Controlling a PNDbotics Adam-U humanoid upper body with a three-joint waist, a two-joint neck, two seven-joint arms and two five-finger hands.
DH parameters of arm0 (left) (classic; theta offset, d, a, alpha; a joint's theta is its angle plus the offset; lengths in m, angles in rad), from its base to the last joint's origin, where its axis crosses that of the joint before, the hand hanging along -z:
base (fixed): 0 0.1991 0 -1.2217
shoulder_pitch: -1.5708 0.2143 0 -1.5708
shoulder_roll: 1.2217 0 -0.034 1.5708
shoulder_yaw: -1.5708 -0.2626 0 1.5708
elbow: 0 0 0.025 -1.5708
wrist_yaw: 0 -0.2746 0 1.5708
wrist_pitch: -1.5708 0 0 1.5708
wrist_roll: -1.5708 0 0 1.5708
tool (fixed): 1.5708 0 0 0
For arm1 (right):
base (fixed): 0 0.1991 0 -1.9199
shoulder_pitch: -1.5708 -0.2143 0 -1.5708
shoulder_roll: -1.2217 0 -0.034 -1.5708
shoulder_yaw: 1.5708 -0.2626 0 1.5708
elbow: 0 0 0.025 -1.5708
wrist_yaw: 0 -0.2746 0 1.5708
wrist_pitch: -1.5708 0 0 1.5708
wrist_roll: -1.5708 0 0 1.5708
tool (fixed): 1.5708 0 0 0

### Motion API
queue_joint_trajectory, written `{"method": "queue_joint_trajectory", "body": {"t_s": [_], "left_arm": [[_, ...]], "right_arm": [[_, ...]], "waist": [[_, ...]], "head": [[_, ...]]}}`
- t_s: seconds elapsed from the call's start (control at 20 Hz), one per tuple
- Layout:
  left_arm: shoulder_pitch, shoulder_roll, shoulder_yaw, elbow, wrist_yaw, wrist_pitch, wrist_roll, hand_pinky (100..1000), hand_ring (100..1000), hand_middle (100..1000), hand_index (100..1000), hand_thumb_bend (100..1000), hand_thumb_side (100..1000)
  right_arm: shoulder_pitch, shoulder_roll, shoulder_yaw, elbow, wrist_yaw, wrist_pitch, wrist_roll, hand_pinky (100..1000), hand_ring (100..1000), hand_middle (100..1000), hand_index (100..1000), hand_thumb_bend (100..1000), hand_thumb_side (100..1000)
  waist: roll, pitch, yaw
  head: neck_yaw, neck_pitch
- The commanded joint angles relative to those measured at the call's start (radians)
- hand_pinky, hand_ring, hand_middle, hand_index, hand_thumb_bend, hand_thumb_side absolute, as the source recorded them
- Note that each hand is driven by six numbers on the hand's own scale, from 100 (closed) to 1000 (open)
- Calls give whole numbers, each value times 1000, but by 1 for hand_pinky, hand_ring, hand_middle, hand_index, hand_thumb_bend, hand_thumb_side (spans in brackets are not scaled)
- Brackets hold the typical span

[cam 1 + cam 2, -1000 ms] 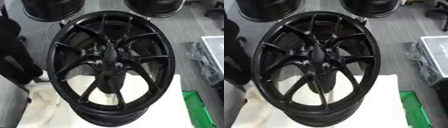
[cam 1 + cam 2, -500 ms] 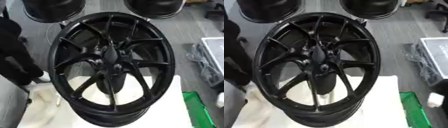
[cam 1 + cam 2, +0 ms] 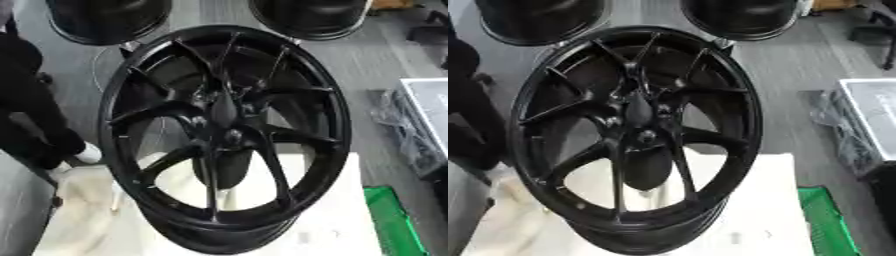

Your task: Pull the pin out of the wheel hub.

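Wheel hub: a black, many-spoked wheel hub (image 3: 224, 140) lay nearly flat, its face turned up, filling most of both views.
Support: its lower rim sat on a desk (image 3: 324, 220) covered in white; the covering lay crumpled at the left side.
Centre of the hub: spokes met at a dark centre (image 3: 229, 131) with small round spots around it; a pin could not be made out against the black metal.
Through the spokes: the white desk cover showed in the lower openings, grey floor (image 3: 376, 65) in the upper ones.
Robot hands: neither the left nor the right hand showed in either view, so whether the fingers were apart or together cannot be told.
Behind the hub: two more black wheels (image 3: 105, 20) stood on the floor at the top edge, one left and one right (image 3: 741, 17).
Container at right: a grey box (image 3: 872, 117) on the floor, cut off by the right edge; its contents cannot be told. Something wrapped in clear plastic (image 3: 842, 130) lay just beside its left side.
Green item: a green, ribbed thing (image 3: 398, 222) lay on the floor just beside the desk's right edge.
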State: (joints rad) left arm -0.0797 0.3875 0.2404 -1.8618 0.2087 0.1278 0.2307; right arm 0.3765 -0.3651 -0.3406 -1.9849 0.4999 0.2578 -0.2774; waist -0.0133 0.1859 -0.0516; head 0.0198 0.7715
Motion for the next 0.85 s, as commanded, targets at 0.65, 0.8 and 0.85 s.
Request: {"method": "queue_joint_trajectory", "body": {"t_s": [0.65,0.8,0.85], "left_arm": [[-90,26,-32,-19,24,4,-33,618,753,702,731,100,739],[-91,26,-32,-19,24,4,-34,618,753,702,731,100,739],[-91,26,-32,-19,24,4,-34,618,753,702,731,100,739]], "right_arm": [[-168,-113,151,-15,-751,-431,-102,739,816,775,907,100,624],[-169,-114,150,-15,-759,-432,-99,739,816,775,907,100,624],[-169,-114,150,-15,-760,-432,-99,739,816,775,907,100,624]], "waist": [[2,-51,10],[2,-52,10],[2,-52,10]], "head": [[16,-1],[16,-1],[16,-1]]}}
